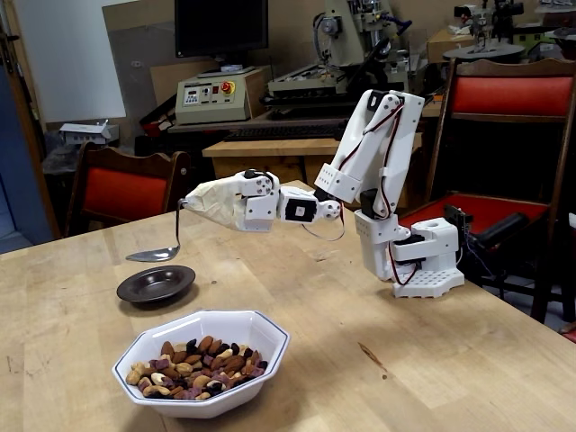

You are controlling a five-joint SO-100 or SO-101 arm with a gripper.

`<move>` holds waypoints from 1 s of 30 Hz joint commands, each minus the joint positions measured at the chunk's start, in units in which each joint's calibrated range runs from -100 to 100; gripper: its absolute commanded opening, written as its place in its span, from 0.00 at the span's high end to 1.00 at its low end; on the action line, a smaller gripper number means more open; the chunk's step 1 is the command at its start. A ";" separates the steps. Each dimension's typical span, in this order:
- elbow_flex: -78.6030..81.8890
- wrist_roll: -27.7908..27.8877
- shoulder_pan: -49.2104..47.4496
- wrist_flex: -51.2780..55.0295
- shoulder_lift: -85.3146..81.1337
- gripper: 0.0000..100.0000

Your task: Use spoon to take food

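Cluttered workshop: red-cushioned wooden chairs (511, 94), dark monitor (220, 27), benchtop machines (355, 40) behind.

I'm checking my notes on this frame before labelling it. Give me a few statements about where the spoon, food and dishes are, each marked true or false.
1. The spoon hangs in the air above the dark saucer. True.
2. The spoon's bowl is heaped with nuts. False: no food shows on it, though its upper face is hard to see from this angle.
3. The food lies in the white octagonal bowl. True.
4. The dark saucer holds a pile of almonds. False: it looks bare.
5. The tool is wrapped in beige tape where the spoon's handle joins it. True.
6. The white bowl sits farther from the camera than the saucer. False: it is nearer.
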 commanded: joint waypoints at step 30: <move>-0.01 0.24 -0.67 27.34 -16.39 0.96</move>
